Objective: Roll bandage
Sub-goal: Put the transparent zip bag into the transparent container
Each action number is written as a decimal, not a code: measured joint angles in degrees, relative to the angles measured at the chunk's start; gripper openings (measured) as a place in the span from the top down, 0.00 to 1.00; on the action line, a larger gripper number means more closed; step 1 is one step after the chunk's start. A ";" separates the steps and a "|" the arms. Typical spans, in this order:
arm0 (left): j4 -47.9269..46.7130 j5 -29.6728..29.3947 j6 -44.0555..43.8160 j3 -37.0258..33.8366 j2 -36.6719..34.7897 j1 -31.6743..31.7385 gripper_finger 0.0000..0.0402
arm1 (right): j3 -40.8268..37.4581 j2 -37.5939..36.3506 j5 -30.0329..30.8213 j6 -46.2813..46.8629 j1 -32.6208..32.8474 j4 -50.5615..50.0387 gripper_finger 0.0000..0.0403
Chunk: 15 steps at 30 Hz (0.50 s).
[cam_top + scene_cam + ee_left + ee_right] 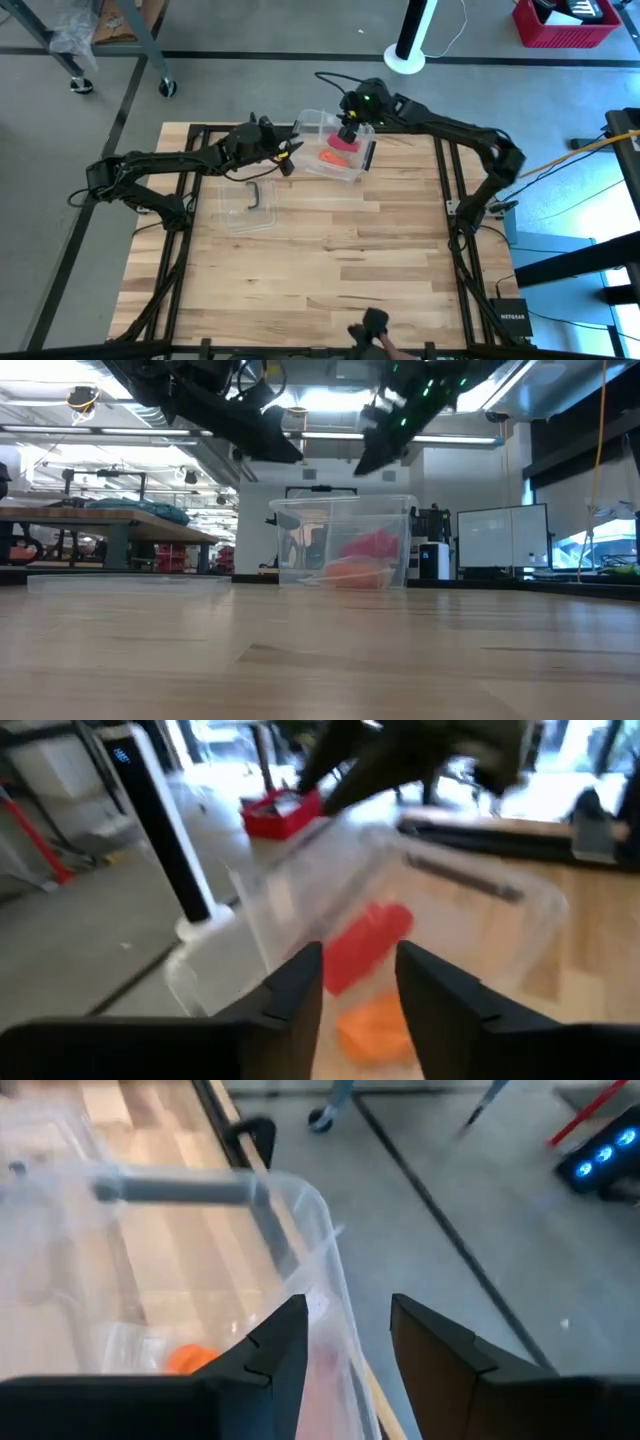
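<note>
Red cloth, the bandage [341, 143] lies inside the clear plastic bin [312, 122] at the far side of the desk [330, 270], beside an orange lump [333, 157]. My left gripper [358, 982] hovers just outside the bin wall, fingers parted and empty; my right gripper [346, 1335] hangs over the rim, fingers parted too, holding nothing. I judge the bandage light, soft and floppy, not fragile; I would pinch it at a loose end, since its middle would just bunch.

Right gripper [345, 1342]: my fingers stand apart over the bin wall.
Clear bin [305, 1205]: grey handle [175, 1188] on its rim.
Orange lump [192, 1358]: inside.
</note>
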 joint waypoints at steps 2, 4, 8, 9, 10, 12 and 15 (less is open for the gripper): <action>-2.60 0.84 -0.18 0.00 0.00 0.30 0.66 | 1.14 2.78 -0.91 -0.04 -1.04 -0.06 0.63; -4.62 0.85 -0.18 0.00 0.00 0.58 0.63 | 2.11 5.03 -1.81 -0.10 -1.73 -0.16 0.63; -6.28 0.80 1.11 0.00 -0.02 0.79 0.61 | 2.44 7.66 -2.82 -1.56 -1.64 0.04 0.63; -6.40 0.81 1.42 0.00 -0.02 0.77 0.61 | 2.44 8.10 -2.89 -1.89 -1.53 -0.10 0.63; -6.33 0.81 1.61 0.00 -0.02 0.77 0.61 | 2.44 8.32 -3.36 -2.39 -1.52 -0.23 0.63; -6.25 0.85 1.81 0.00 -0.02 0.77 0.61 | 2.44 8.34 -5.00 -2.77 -1.48 -0.93 0.63; -6.13 0.83 1.83 0.00 -0.02 0.77 0.61 | 2.44 8.34 -6.63 -2.81 -1.54 -1.44 0.65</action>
